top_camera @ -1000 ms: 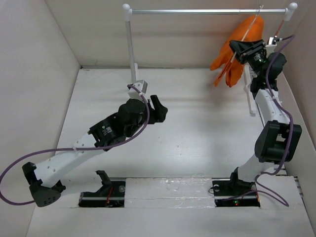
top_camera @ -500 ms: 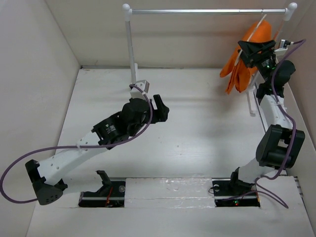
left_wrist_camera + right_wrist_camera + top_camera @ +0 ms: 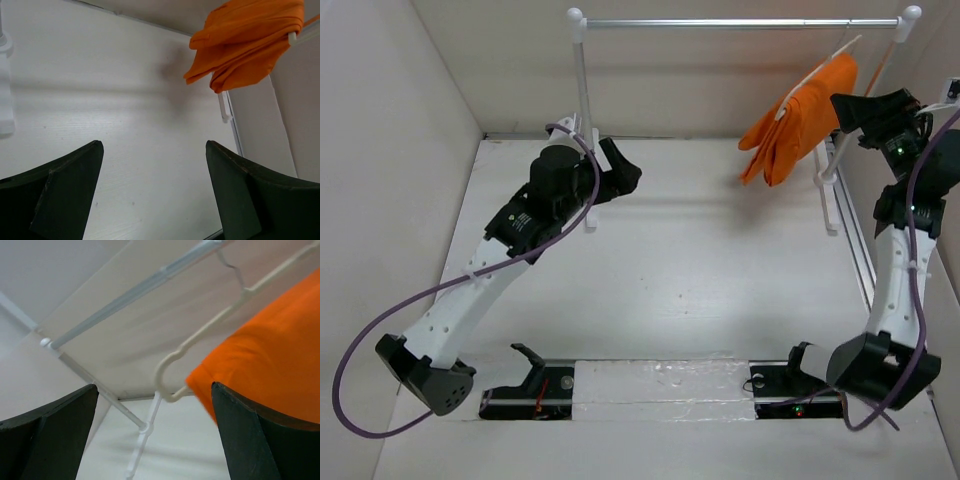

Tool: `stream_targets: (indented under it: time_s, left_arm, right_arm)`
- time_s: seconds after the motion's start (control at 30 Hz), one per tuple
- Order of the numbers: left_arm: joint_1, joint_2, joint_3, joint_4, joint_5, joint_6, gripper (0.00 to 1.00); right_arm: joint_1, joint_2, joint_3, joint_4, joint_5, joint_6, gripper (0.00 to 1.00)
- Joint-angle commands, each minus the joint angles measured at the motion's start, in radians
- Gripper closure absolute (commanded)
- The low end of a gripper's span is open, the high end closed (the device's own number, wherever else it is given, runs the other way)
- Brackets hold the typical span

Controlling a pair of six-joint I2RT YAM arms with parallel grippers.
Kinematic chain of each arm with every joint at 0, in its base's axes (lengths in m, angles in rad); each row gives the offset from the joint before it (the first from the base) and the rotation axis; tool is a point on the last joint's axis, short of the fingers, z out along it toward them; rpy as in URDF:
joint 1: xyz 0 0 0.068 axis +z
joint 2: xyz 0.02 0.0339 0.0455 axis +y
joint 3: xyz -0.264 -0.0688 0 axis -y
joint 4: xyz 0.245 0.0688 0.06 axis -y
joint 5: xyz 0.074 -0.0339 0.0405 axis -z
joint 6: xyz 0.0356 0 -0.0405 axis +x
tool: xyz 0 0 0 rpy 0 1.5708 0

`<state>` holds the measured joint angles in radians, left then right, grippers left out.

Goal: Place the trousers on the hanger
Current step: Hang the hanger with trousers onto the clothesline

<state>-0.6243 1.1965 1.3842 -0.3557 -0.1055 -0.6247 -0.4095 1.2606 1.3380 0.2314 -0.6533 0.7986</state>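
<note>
The bright orange trousers hang folded over the cream-white hanger, whose hook sits on the rack's silver bar at the far right. My right gripper is open just right of the trousers and holds nothing. In its wrist view the hanger and trousers lie beyond the right gripper, apart from its fingers. My left gripper is open by the rack's left post, far from the trousers. Only bare table shows between the fingertips of the left gripper.
A rack with white posts and a silver bar stands along the back. Its right foot lies on the table under the trousers. Beige walls enclose the white table on three sides.
My right gripper has opened, let go of the hanger and drawn back to the right. The trousers swung and now hang free. My left arm has moved back toward the rack's left post.
</note>
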Motion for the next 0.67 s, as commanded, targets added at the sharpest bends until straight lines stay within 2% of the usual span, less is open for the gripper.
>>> stream_targets:
  time_s: [0.0,0.03,0.07,0.1,0.17,0.23,0.3,0.37,0.47,0.57,0.63]
  left_arm:
    - [-0.003,-0.047,0.024,0.035,0.058,0.026,0.2]
    - [-0.003,-0.063,0.007,0.041,0.056,0.023,0.2]
    - [-0.003,-0.078,-0.013,0.052,0.056,0.022,0.2]
    - [-0.003,-0.109,-0.058,0.055,0.055,0.017,0.2]
    - [-0.003,-0.149,-0.115,0.057,0.055,0.005,0.2]
    - [-0.003,-0.201,-0.203,0.05,0.053,-0.003,0.2]
    - [-0.003,-0.25,-0.287,0.038,0.055,-0.019,0.2]
    - [-0.003,-0.294,-0.342,0.037,0.059,-0.024,0.2]
    - [-0.003,-0.343,-0.445,0.044,0.075,-0.043,0.21]
    - [-0.003,-0.376,-0.536,0.072,0.09,-0.064,0.23]
    - [-0.003,-0.373,-0.544,0.075,0.089,-0.073,0.22]
  right_arm:
    - [0.064,-0.156,-0.05,-0.078,-0.023,-0.153,0.0]
    - [0.099,-0.196,-0.086,-0.084,-0.022,-0.186,0.0]
    - [0.189,-0.273,-0.126,-0.092,-0.013,-0.205,0.0]
    - [0.237,-0.312,-0.214,-0.112,0.001,-0.232,0.0]
    - [0.357,-0.433,-0.302,-0.182,0.072,-0.291,0.0]
    - [0.409,-0.509,-0.426,-0.225,0.102,-0.358,0.0]
    - [0.458,-0.611,-0.483,-0.404,0.112,-0.429,0.0]
    - [0.471,-0.674,-0.56,-0.603,0.147,-0.537,0.0]
    - [0.485,-0.792,-0.67,-0.76,0.172,-0.611,0.0]
    - [0.485,-0.892,-0.77,-0.811,0.155,-0.602,0.0]
    - [0.485,-0.9,-0.773,-0.814,0.155,-0.587,0.0]
